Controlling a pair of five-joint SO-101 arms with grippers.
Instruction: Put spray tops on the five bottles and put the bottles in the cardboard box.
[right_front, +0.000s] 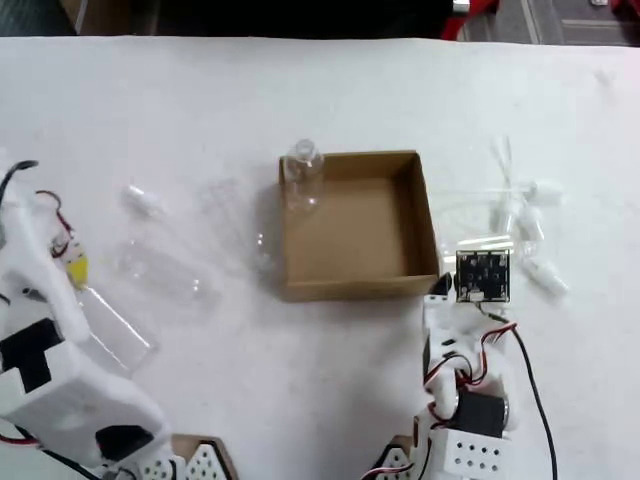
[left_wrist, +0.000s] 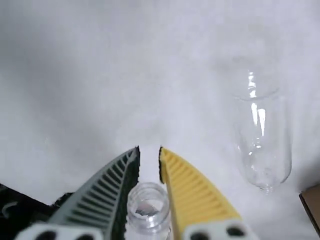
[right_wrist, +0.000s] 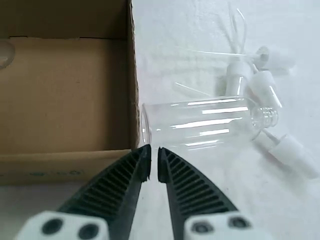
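The open cardboard box (right_front: 350, 288) sits mid-table, and one clear bottle (right_front: 303, 172) stands at its far left corner. My left gripper (left_wrist: 149, 155) is shut on the neck of a clear bottle (left_wrist: 147, 210), at the table's left side (right_front: 112, 330). Beyond its tips another bottle (left_wrist: 261, 145) lies on the cloth. My right gripper (right_wrist: 150, 162) is shut and empty, just outside the box's near right corner (right_wrist: 131, 150). A clear bottle (right_wrist: 205, 125) lies on its side right past the tips. Several white spray tops (right_wrist: 262, 85) with thin tubes lie beyond it.
More clear bottles (right_front: 165, 268) and a small spray top (right_front: 145, 200) lie left of the box on the white cloth. Spray tops (right_front: 525, 225) are scattered right of the box. The right arm's base (right_front: 465, 420) stands at the near edge.
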